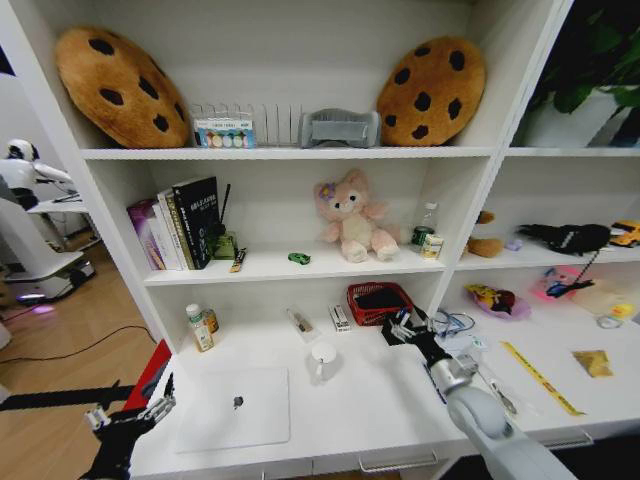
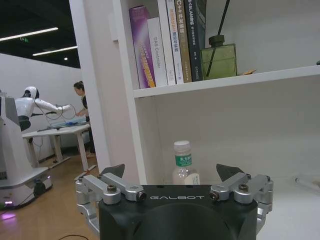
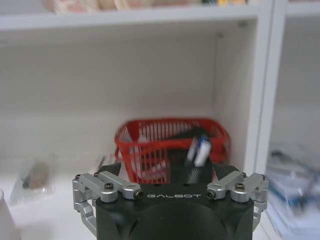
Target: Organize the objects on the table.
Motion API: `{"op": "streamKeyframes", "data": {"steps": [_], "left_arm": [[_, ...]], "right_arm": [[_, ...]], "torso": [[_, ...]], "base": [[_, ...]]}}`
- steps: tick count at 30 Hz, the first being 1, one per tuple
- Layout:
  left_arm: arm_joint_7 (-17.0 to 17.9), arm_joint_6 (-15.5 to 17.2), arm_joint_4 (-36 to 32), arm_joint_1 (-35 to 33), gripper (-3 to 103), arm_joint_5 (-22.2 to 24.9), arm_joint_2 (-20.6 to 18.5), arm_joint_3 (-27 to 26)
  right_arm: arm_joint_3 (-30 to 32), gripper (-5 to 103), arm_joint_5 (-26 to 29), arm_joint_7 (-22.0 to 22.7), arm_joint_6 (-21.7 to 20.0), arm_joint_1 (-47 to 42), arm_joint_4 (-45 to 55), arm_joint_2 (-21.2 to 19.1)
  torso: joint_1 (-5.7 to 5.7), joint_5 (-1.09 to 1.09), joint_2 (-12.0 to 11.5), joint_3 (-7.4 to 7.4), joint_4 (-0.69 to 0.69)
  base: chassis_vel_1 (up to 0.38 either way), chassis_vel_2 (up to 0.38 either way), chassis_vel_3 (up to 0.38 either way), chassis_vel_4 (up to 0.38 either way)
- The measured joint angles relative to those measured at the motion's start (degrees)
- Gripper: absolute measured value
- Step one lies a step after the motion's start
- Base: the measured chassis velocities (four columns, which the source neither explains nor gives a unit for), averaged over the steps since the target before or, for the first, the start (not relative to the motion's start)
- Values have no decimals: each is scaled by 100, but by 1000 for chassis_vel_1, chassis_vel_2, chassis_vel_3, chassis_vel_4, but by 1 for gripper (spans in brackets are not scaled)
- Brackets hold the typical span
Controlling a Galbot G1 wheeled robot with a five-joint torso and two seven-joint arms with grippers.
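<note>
1. Setting: long white table [image 1: 380, 400] joined to a tall white shelf unit [image 1: 290, 153]. Cookie cushions on the top shelf; books [image 1: 180, 222], a pink plush toy [image 1: 352, 216] and a tiny green toy car [image 1: 299, 258] on the middle shelf.
2. Far left: left gripper [image 1: 128, 418] hangs off the table's left front corner, above the wooden floor. Fingers spread apart, nothing between them. In the left wrist view the gripper [image 2: 172, 175] faces the shelf's side wall, with a small white-capped bottle [image 2: 183, 163] on the table beyond it.
3. Left of centre: silver laptop [image 1: 235, 407] lies closed and flat near the table's front edge, just right of the left gripper and not touching it.
4. Centre: a white cup [image 1: 323, 360] stands behind the laptop's right corner. The toy car sits one shelf above, well apart from both grippers.
5. Right of centre: right gripper [image 1: 403, 327] is stretched over the table, just in front of a red basket [image 1: 376, 302] at the back. Right wrist view shows the gripper [image 3: 167, 172] open, and a blue-and-white pen-like object [image 3: 198, 150] stands in a black holder in front of the basket [image 3: 150, 145]; whether it touches a finger cannot be told.
6. Right: papers, cables and a yellow strip [image 1: 540, 377] clutter the table beyond the right arm.
</note>
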State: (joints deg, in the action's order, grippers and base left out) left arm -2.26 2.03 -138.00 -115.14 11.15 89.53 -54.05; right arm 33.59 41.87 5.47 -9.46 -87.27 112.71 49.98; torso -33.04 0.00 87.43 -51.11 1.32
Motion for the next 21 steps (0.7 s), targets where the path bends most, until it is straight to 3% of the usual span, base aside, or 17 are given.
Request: {"op": "streamKeyframes", "data": {"steps": [1, 5, 7, 17, 21], "left_arm": [[0, 0, 0, 0, 100, 0, 0, 0], [0, 0, 0, 0, 100, 0, 0, 0], [0, 0, 0, 0, 100, 0, 0, 0], [0, 0, 1, 0, 100, 0, 0, 0], [0, 0, 1, 0, 100, 0, 0, 0]], "right_arm": [[0, 100, 0, 0, 0, 0, 0, 0], [323, 100, 810, 203, -805, -147, -216, -112], [343, 100, 985, 205, -894, -160, -290, -148], [193, 100, 1104, 117, -924, 101, -967, -159], [112, 100, 1083, -133, -903, 186, -1317, -197]], "torso": [[0, 0, 0, 0, 0], [-1, 1, -1, -1, -2], [-1, 0, -1, -1, -2], [-2, 1, -2, -1, -3], [-2, 0, -1, -1, -2]], "base": [[0, 0, 0, 0], [0, 0, 0, 0], [0, 0, 0, 0], [0, 0, 0, 0], [0, 0, 0, 0]]}}
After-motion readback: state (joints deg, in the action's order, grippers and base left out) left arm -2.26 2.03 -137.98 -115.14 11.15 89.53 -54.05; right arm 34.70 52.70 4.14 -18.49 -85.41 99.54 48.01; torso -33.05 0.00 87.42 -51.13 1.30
